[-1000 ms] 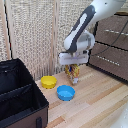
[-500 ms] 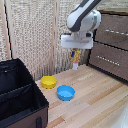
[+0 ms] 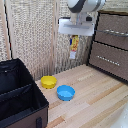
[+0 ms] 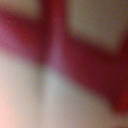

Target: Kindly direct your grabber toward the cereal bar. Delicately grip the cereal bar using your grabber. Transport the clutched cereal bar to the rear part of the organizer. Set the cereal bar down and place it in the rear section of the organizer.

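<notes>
Change noted: the grabber (image 3: 74, 37) has risen from low over the floorboards, near the bowls, to high in front of the woven wall panel; the cereal bar (image 3: 74, 46) has gone up with it and now hangs clear of the floor.
Meaning for task: pickup judged complete; carrying is the step in hand, setting down not yet done.
Pincer state: fingers pinched on the bar's upper end, the packet dangling upright below the grey block.
Bar location: in the air, above and behind the yellow bowl (image 3: 48, 82) and blue bowl (image 3: 65, 92), well apart from the organizer (image 3: 22, 107).
Arm pose: wrist pointing straight down, white joint above it at the frame's top edge.
Organizer: at the exterior view's left, open, rear section beyond the divider.
Wrist view: blurred red and pale shapes only; nothing identifiable.
Next move, judged: travel toward the exterior view's left, then descend.
</notes>
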